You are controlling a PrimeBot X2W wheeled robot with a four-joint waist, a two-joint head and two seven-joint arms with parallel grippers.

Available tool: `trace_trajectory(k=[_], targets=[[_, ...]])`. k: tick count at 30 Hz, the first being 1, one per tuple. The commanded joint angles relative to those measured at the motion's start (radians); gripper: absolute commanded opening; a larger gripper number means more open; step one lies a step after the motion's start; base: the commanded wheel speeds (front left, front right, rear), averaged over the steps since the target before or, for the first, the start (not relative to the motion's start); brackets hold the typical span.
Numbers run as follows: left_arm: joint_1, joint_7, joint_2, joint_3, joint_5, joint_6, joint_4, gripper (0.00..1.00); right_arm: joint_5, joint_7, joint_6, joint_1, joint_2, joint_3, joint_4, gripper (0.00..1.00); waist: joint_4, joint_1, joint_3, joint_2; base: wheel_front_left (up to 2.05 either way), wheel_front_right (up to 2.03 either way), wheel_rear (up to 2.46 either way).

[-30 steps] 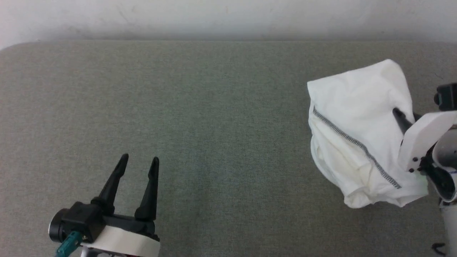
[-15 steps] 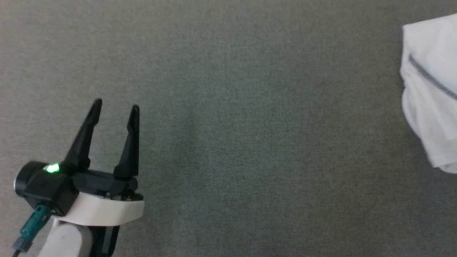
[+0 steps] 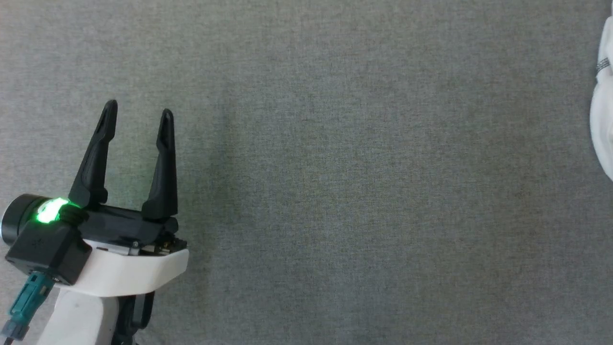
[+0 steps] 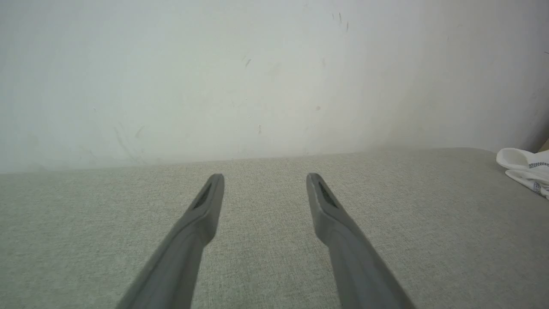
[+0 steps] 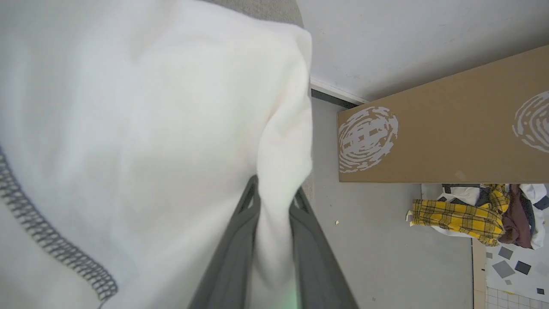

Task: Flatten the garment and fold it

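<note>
The garment (image 5: 141,141) is white thin fabric with a dark grey dashed seam. In the right wrist view a fold of it is pinched between my right gripper's (image 5: 274,201) two fingers, which are shut on it. A sliver of the garment (image 3: 604,105) sits at the right edge of the head view, and a bunched corner of the garment (image 4: 524,168) lies far right in the left wrist view. My left gripper (image 3: 138,115) hovers over the grey padded table (image 3: 335,182) at lower left, open and empty, with its fingers (image 4: 201,214) spread wide in the left wrist view.
A pale wall (image 4: 214,77) rises behind the table's far edge. Beyond the table's right end, the right wrist view shows a brown cardboard box (image 5: 446,128) and a pile of clothes (image 5: 476,212) on the floor.
The head camera has swung left and down, so the garment has slid to the right edge and the right arm has left the picture. The left gripper stays open.
</note>
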State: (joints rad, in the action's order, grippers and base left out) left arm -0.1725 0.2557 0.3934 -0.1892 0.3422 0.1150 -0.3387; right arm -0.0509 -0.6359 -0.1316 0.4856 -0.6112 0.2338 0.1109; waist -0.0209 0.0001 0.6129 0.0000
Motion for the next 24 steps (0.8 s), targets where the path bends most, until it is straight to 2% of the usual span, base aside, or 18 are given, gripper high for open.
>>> trace_trajectory(k=[1, 3, 5, 6, 7, 15, 24], targets=[[-0.013, 0.005, -0.009, 0.006, -0.008, -0.006, -0.001, 1.0, 0.009, 0.01, 0.001, 0.002, -0.003, 0.008, 0.005, 0.0, -0.002, -0.0001, 0.007, 0.0, 0.0, 0.0, 0.0], [-0.015, 0.005, -0.013, 0.006, -0.016, -0.008, 0.0, 1.0, 0.013, 0.018, 0.001, 0.005, 0.001, 0.008, 0.012, 0.0, -0.003, -0.0001, 0.009, 0.0, 0.0, 0.0, 0.0], [-0.018, 0.005, -0.027, 0.012, -0.018, -0.008, -0.005, 1.0, 0.019, 0.031, 0.001, 0.01, 0.008, 0.008, 0.018, 0.34, -0.003, -0.0001, 0.006, 0.0, 0.0, 0.0, 0.0], [-0.019, 0.006, -0.034, 0.016, -0.018, -0.009, -0.005, 1.0, 0.023, 0.038, 0.001, 0.013, 0.014, 0.006, 0.021, 0.89, -0.004, -0.0001, 0.002, 0.0, 0.0, 0.0, 0.0], [-0.018, 0.006, -0.039, 0.019, -0.021, -0.009, -0.004, 1.0, 0.027, 0.044, 0.001, 0.015, 0.02, 0.003, 0.025, 1.0, -0.005, -0.0001, -0.005, 0.0, 0.0, 0.0, 0.0], [0.012, 0.006, -0.088, 0.055, -0.036, -0.017, 0.006, 1.0, 0.038, 0.101, 0.001, 0.009, 0.066, 0.007, 0.048, 1.0, -0.006, -0.0001, -0.114, 0.0, 0.0, 0.0, 0.0], [0.125, 0.006, -0.142, 0.089, -0.039, -0.044, 0.037, 1.0, -0.026, 0.252, 0.001, -0.068, 0.182, 0.031, 0.008, 1.0, 0.0, -0.0001, -0.311, 0.0, 0.0, 0.0, 0.0]])
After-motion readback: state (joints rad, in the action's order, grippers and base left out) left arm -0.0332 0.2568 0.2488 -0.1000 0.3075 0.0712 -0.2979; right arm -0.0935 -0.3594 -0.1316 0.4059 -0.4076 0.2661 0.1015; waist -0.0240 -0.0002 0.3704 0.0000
